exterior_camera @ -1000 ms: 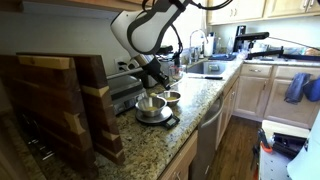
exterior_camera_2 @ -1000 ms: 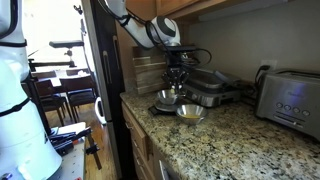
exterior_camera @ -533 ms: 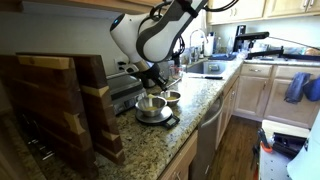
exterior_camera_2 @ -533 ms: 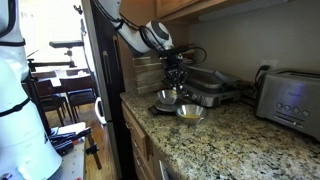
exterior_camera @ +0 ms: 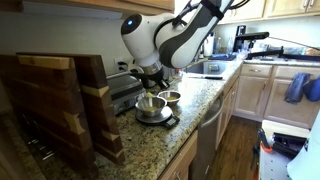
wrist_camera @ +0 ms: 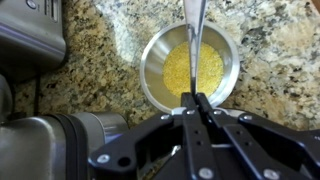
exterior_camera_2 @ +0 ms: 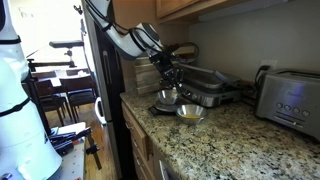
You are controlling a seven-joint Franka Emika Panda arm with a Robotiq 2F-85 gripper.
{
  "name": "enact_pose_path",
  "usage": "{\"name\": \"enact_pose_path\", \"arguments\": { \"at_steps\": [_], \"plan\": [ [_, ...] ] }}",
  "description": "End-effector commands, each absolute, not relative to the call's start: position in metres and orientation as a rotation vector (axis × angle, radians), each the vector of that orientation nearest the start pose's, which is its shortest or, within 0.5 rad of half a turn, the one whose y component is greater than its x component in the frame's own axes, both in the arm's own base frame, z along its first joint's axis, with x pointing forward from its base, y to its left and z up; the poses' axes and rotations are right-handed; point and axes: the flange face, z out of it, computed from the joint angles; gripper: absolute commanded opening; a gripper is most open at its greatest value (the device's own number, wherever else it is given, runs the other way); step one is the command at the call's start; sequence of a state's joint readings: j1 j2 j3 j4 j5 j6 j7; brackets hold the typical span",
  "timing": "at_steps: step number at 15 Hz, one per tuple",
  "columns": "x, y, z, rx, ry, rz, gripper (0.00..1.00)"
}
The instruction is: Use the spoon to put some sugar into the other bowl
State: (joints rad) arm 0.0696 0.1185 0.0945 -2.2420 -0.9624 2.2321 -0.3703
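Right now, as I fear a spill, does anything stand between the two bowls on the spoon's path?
Nothing visible does. The pincer is shut on the spoon, which points over the bowl of yellow grains. In an exterior view the other bowl sits close beside it on the counter, with nothing seen between them.

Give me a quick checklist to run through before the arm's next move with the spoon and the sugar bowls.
1. Grip: gripper shut on the thin metal spoon handle: ok.
2. Position: handle runs over the round metal bowl of yellow granules: ok.
3. Spoon's scoop end loaded: cannot tell, the wrist view's edge cuts it off.
4. Bowls upright: the bowl on the dark base and the smaller steel bowl beside it: ok.
5. Spills on the speckled granite counter: none seen, ok.
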Motion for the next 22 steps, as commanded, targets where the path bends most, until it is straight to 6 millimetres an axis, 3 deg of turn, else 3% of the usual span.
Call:
{"name": "enact_pose_path", "arguments": {
  "at_steps": [1,22],
  "plan": [
    [0.499,0.065,0.318,1.956,1.343,-0.121,0.03],
    [0.442,0.079,0.279,1.597,1.240,0.373,0.04]
  ]
}}
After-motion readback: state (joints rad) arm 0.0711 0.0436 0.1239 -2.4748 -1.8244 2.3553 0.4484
